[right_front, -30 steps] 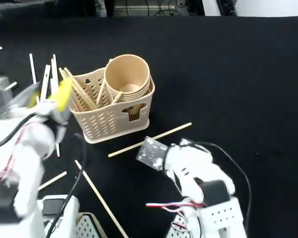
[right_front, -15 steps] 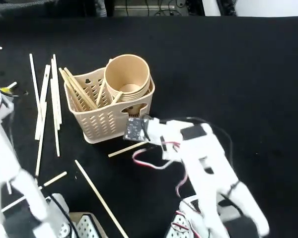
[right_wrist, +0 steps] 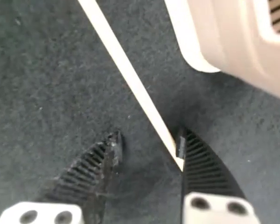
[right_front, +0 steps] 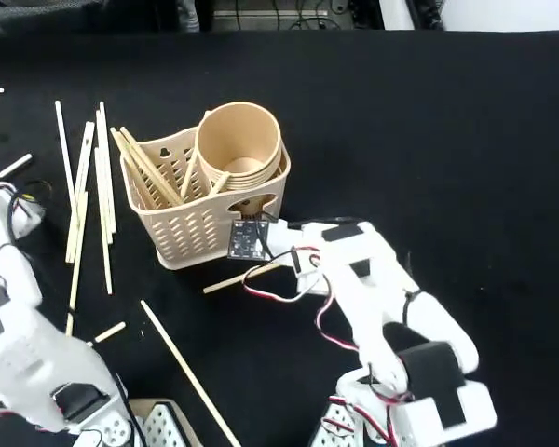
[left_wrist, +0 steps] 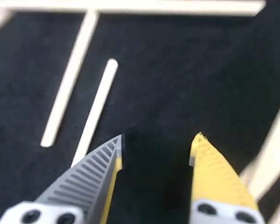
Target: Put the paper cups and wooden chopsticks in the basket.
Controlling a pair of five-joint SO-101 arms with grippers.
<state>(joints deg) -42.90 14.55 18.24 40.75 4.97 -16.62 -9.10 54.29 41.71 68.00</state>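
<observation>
Starting at your far left, the left arm point(right_front: 23, 345) stands at the edge of the black surface point(right_front: 447, 140). The left jaws are open, one grey and one yellow, and they hang low with bare surface between them. In that arm's wrist view, a short stick point(left_wrist: 99, 100) lies just ahead of the grey jaw. A second stick point(left_wrist: 67, 81) lies beside it, and both are apart from the jaws.

Next comes a loose bunch of chopsticks point(right_front: 86, 186), lying roughly parallel on the surface just left of the basket point(right_front: 200, 228). A stub point(right_front: 107, 332) and a long chopstick point(right_front: 188, 372) lie closer to the arm bases.

The basket stands upright, left of the surface's middle. The stacked cups point(right_front: 239, 140) sit in its right part. Several leaning chopsticks point(right_front: 149, 168) rest in its left part, with their tips above the rim.

Right of that, your right arm point(right_front: 373, 298) is bent forward, with its wrist at the basket's front corner. The right jaws are open and down at the surface, astride a lone chopstick point(right_wrist: 130, 79) that lies just beside the basket's base. This chopstick runs on beneath one jaw, and the other jaw is apart from it. From above, you see it poking out leftward from under the arm.
</observation>
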